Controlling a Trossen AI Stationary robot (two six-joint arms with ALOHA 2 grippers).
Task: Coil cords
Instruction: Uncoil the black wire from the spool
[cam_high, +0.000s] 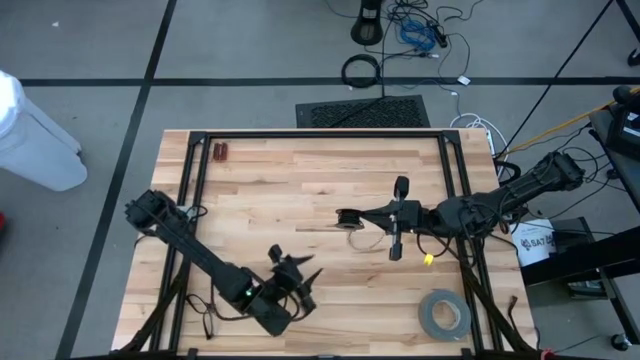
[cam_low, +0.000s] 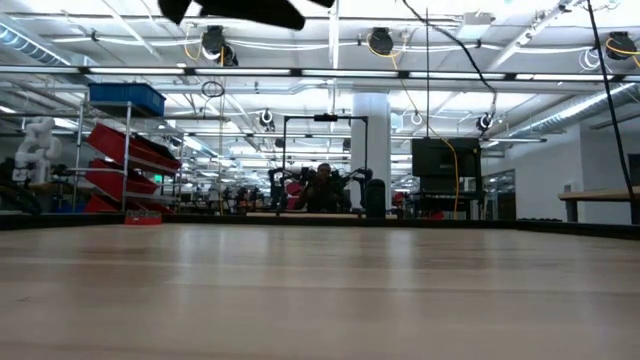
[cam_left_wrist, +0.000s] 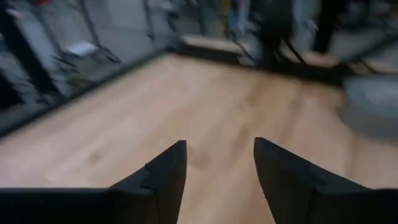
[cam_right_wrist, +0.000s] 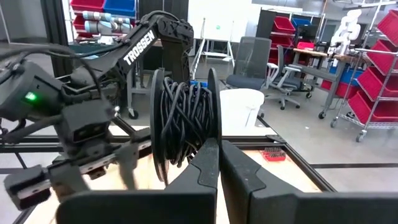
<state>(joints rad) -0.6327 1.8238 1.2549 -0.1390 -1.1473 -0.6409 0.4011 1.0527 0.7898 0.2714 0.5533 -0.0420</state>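
Holding a small black spool wound with thin black cord (cam_right_wrist: 183, 121), the right gripper (cam_high: 352, 217) is seen near the middle of the light wooden worktop (cam_high: 300, 180), a little toward its right edge. In the right wrist view its two dark fingers (cam_right_wrist: 208, 165) are pressed together, and the rim of one spool disc is pinched between their tips. The cord is wrapped in many uneven turns between the two flat round discs of the spool, which is kept upright on its edge. In the high view a loose pale strand is seen on the wood just beside the spool, toward the near edge.

The left gripper (cam_high: 291, 264) is placed near the front edge of the worktop, left of the middle, well apart from the spool. Its two dark fingers (cam_left_wrist: 165, 177) are spread apart, with bare wood visible in the gap, and nothing is held between them.

A grey roll of tape (cam_high: 444, 314) is lying flat near the front right corner of the worktop. A small reddish-brown object (cam_high: 220, 152) is lying close to the back left corner; what it is cannot be told.
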